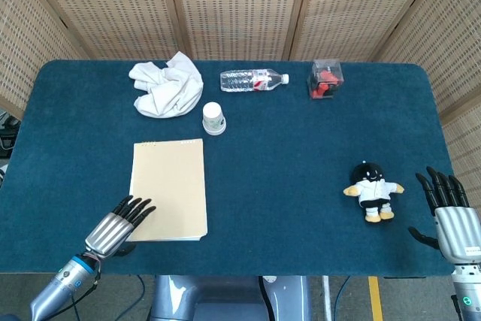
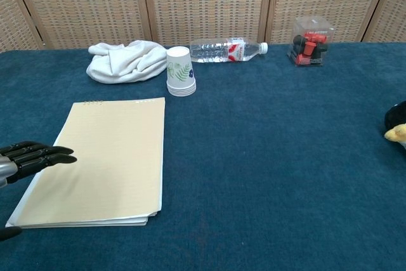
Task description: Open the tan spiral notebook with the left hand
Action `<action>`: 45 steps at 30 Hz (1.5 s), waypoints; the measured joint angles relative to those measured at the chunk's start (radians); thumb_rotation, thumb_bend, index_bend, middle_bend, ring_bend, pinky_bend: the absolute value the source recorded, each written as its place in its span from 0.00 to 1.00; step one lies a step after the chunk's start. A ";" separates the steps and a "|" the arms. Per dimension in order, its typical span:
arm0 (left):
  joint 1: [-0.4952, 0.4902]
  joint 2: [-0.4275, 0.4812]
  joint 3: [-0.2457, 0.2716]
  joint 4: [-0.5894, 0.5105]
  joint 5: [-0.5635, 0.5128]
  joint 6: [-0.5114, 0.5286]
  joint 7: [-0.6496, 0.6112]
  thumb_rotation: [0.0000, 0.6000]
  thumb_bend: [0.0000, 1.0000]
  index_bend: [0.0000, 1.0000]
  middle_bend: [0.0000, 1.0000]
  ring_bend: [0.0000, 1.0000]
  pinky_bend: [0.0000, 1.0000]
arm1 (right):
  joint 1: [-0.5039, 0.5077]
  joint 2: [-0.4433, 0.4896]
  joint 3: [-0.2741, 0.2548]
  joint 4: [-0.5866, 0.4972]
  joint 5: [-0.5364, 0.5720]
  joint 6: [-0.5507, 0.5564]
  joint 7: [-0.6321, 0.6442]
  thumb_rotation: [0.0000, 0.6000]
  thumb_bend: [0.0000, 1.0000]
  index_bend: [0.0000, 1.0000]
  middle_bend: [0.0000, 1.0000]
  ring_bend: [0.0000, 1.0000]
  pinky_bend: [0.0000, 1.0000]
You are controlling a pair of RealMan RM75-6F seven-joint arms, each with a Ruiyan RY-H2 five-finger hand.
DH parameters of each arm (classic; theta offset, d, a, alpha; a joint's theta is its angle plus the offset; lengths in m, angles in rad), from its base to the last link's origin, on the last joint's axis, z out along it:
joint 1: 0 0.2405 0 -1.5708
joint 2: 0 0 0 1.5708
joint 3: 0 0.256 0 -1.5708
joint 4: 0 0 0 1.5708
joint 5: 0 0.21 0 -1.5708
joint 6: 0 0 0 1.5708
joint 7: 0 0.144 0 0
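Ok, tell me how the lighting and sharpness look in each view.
Head view: even, soft light, with only a faint shadow under the left hand at the notebook; everything is sharp. Chest view: equally flat light, no glare on the bottle; the doll is cut by the right edge.

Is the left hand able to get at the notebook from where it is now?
Probably yes. The left hand is open at the notebook's near left corner, fingertips over its edge, with nothing between them.

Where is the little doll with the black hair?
In the head view the doll lies on the right side of the blue table, near the front edge, just left of the right hand. The chest view shows only a sliver of it at the right border.
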 measured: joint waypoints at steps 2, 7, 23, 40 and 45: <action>-0.001 -0.005 -0.001 0.004 -0.004 -0.002 0.003 1.00 0.30 0.00 0.00 0.00 0.00 | 0.000 0.000 0.000 0.000 0.000 0.000 0.001 1.00 0.00 0.00 0.00 0.00 0.00; -0.005 -0.021 -0.006 0.018 -0.022 -0.007 0.009 1.00 0.30 0.00 0.00 0.00 0.00 | 0.000 0.003 0.001 0.000 0.003 0.000 0.008 1.00 0.00 0.00 0.00 0.00 0.00; -0.015 -0.042 -0.008 0.036 -0.067 -0.021 0.012 1.00 0.31 0.00 0.00 0.00 0.00 | 0.000 0.009 0.001 -0.003 0.007 -0.006 0.027 1.00 0.00 0.00 0.00 0.00 0.00; -0.019 -0.027 -0.002 0.015 -0.084 -0.018 0.020 1.00 0.31 0.00 0.00 0.00 0.00 | 0.002 0.009 0.002 -0.003 0.010 -0.010 0.025 1.00 0.00 0.00 0.00 0.00 0.00; -0.024 -0.031 -0.004 0.021 -0.092 -0.026 0.023 1.00 0.31 0.00 0.00 0.00 0.00 | 0.002 0.009 0.002 -0.002 0.010 -0.011 0.026 1.00 0.00 0.00 0.00 0.00 0.00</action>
